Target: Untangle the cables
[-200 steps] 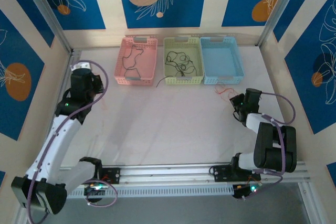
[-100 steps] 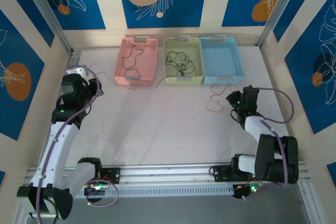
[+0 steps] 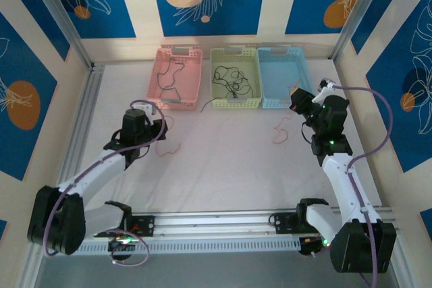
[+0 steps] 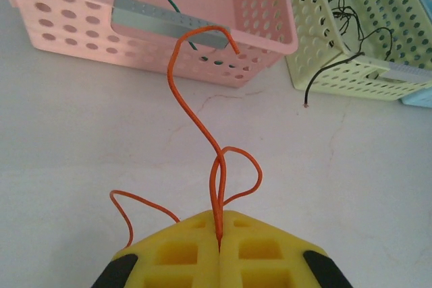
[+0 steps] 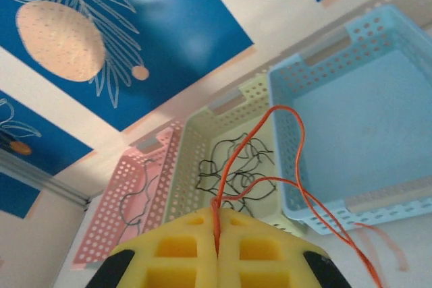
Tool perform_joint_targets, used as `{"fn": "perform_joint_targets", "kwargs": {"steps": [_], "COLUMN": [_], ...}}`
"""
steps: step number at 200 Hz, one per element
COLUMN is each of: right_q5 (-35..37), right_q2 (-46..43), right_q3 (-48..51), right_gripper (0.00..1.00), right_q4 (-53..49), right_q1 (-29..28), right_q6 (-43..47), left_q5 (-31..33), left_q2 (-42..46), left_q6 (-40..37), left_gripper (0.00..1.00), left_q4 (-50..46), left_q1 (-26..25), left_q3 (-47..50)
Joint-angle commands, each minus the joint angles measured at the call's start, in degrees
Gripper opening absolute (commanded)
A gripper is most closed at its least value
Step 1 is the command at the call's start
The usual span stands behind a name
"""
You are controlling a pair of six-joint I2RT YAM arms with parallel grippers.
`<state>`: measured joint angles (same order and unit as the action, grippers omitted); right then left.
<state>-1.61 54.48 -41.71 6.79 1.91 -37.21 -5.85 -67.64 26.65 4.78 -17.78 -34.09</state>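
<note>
My left gripper (image 3: 156,115) (image 4: 219,219) is shut on a thin orange cable (image 4: 202,116) that loops up in front of the pink basket (image 4: 81,28); its tail trails on the table (image 3: 169,147). Raised beside the blue basket (image 3: 285,75), my right gripper (image 3: 296,102) (image 5: 217,217) is shut on another orange cable (image 5: 298,133), which hangs down to the table (image 3: 279,130). A tangle of black cables (image 3: 233,79) (image 5: 236,166) lies in the green basket (image 3: 234,102). One dark cable (image 3: 169,75) lies in the pink basket (image 3: 177,102).
The three baskets stand in a row at the back of the white table. A black cable end (image 4: 324,75) pokes out over the green basket's front wall. Patterned blue walls and metal posts close in the sides.
The left arm swung from the far left edge toward the table's middle, carrying its orange cable. The right arm lifted and moved back toward the blue basket with its orange cable.
</note>
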Motion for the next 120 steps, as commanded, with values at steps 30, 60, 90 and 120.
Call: {"fn": "perform_joint_targets", "kwargs": {"steps": [30,60,90,120], "right_q5": [-5.2,-6.5,-6.4,-5.4], "right_q2": [-1.1,-0.6,0.9,4.6], "right_q3": [-9.7,-13.3,-15.8,-23.2], "right_gripper": [0.00,0.00,0.00,0.00], "right_q4": [-10.4,-13.3,-12.9,-12.6], "right_q1": [-0.5,-0.5,-0.8,-0.6], "right_q6": [3.8,2.8,3.5,3.8], "left_q5": [1.5,1.2,0.9,0.9], "left_q2": [-6.3,-5.7,-6.1,-6.6], "left_q6": [0.3,-0.9,-1.0,-0.9], "left_gripper": [0.00,0.00,0.00,0.00], "left_q4": [14.7,15.2,15.5,15.7], "left_q1": [-1.0,-1.9,-2.2,-2.3], "left_q3": [5.4,5.5,5.7,5.6]}}
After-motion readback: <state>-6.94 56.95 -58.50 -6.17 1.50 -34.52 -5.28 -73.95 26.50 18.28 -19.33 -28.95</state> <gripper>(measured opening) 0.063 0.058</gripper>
